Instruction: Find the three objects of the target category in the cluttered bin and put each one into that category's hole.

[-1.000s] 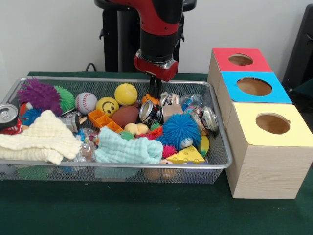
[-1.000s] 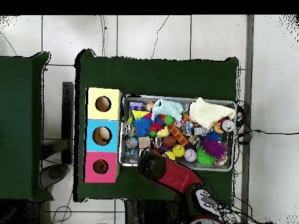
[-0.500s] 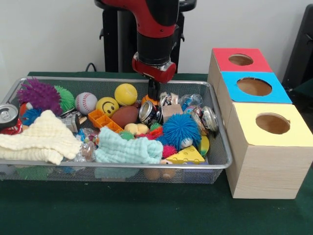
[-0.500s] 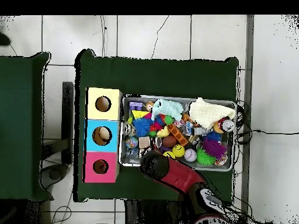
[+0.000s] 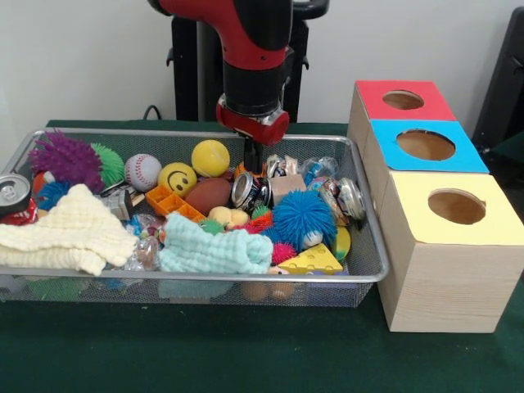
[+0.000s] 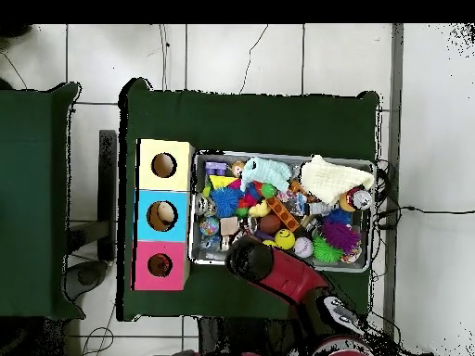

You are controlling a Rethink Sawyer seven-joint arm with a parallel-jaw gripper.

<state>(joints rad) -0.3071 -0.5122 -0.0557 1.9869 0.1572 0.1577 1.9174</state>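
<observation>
My gripper [image 5: 250, 157] hangs low at the back of the wire mesh bin [image 5: 205, 133], just above a crushed can [image 5: 248, 188] and the brown football [image 5: 210, 195]. Its tip is dark and partly hidden among the clutter, so its state does not show. A yellow ball [image 5: 210, 157], a smiley ball [image 5: 178, 178] and a baseball [image 5: 143, 172] lie to its left. Right of the bin stand the red box [image 5: 372, 94], the blue box [image 5: 393, 155] and the yellow box [image 5: 417, 192], each with a round hole. From overhead the arm [image 6: 264, 264] covers the gripper.
A blue fuzzy ball [image 5: 303, 219], a yellow cheese wedge [image 5: 311, 260], a teal cloth [image 5: 213, 250] and a cream cloth [image 5: 65, 231] fill the bin's front. A purple spiky ball [image 5: 65, 158] and a can [image 5: 14, 195] sit at its left end. Something pale shows inside the blue box's hole [image 6: 165, 215].
In the front view the gripper has shifted a little to the left and slightly lower, towards the football. A few objects in the bin have moved slightly.
</observation>
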